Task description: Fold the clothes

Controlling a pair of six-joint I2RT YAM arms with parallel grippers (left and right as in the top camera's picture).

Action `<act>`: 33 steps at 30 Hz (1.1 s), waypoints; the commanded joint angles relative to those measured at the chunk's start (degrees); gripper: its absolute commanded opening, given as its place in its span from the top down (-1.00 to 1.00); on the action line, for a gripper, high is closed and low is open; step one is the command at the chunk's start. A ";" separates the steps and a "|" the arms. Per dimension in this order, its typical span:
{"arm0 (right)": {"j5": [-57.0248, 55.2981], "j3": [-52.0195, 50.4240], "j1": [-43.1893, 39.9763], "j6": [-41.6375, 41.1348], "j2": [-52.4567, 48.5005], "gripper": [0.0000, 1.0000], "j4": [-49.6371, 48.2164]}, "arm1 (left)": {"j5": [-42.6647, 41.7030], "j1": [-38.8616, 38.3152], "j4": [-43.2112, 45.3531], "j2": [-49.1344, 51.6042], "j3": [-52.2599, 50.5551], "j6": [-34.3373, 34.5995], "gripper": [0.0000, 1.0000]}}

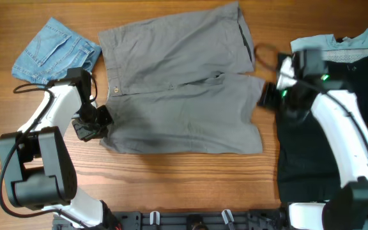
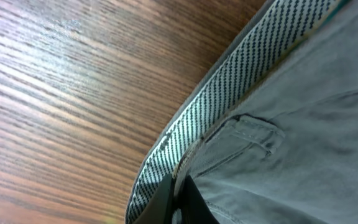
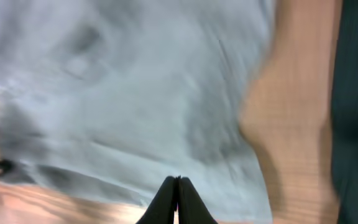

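Grey shorts: the grey shorts (image 1: 177, 89) lie spread flat in the middle of the counter (image 1: 171, 185), waistband to the robot's left and the two legs to its right.
Waistband: a button (image 1: 115, 90) shows on its edge in the overhead view; the upper leg reaches toward the far edge of the counter, the lower leg lies nearer the robot.
Left tool: the left tool (image 1: 94, 124) sits at the near left corner of the shorts, on the waistband end. In the left wrist view the left tool (image 2: 178, 202) has its fingers clenched, and the waistband edge runs down in between them, so it is grasping the grey shorts.
Lining: the black-and-white patterned lining (image 2: 229, 87) of the waistband is turned outward above the wood, with a belt loop (image 2: 253, 134) just beside it on the grey cloth.
Right tool: the right tool (image 1: 267, 96) is at the right edge of the shorts, where the two leg hems meet. In the right wrist view the right tool (image 3: 178, 193) has its fingertips pressed together over grey cloth; the view is blurred, and I cannot tell whether any cloth is pinched.
Denim shorts: small blue denim shorts (image 1: 53, 51) lie at the far left corner, just beside the waistband.
Black garment: a black garment (image 1: 305, 160) lies to the right of the grey shorts, under the right arm.
Pale garment: a pale garment (image 1: 344, 41) lies at the far right, touching the top of the black one.
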State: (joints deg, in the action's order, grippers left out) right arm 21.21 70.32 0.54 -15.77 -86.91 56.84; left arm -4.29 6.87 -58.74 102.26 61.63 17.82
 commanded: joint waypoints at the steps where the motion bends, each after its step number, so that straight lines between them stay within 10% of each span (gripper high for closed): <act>1: -1.73 4.17 -0.17 3.76 0.57 0.03 5.57 | 0.96 0.44 0.17 -1.01 0.63 -0.94 0.92; 2: -2.93 3.61 -0.17 3.72 0.35 -0.44 7.37 | 0.96 0.44 0.20 -1.01 0.63 -0.92 0.92; 4: -3.69 0.00 -0.17 3.61 -0.02 -0.70 9.66 | 0.94 0.44 0.68 -1.01 0.63 -0.94 0.71; 7: -3.61 -10.56 -0.17 0.22 -0.09 -0.71 6.60 | 0.92 0.44 1.05 -1.01 0.63 -0.92 0.62; 10: -1.18 -20.74 -0.20 -1.46 -0.26 -0.35 -0.28 | 0.92 0.44 1.01 -1.01 0.63 -0.94 0.78; 15: -0.17 -28.28 -0.17 -6.56 -0.31 -0.40 -10.40 | 0.92 0.44 1.05 -1.01 0.63 -0.94 0.92; 20: -0.15 -32.83 -0.17 -8.90 -0.31 -0.01 -13.90 | 0.92 0.44 1.03 -1.01 0.63 -0.94 0.92; 24: -0.20 -31.21 -0.20 -8.79 -0.17 0.90 -15.78 | 0.92 0.44 1.29 -1.01 0.63 -0.92 0.92; 33: 10.01 -1.64 0.63 4.28 0.04 0.91 -7.30 | 0.92 0.44 1.05 -1.01 0.63 -0.92 0.92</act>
State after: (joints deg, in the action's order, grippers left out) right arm 25.91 60.47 0.62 -18.44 -87.20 47.03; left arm -4.12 6.87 -57.67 102.26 61.69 17.04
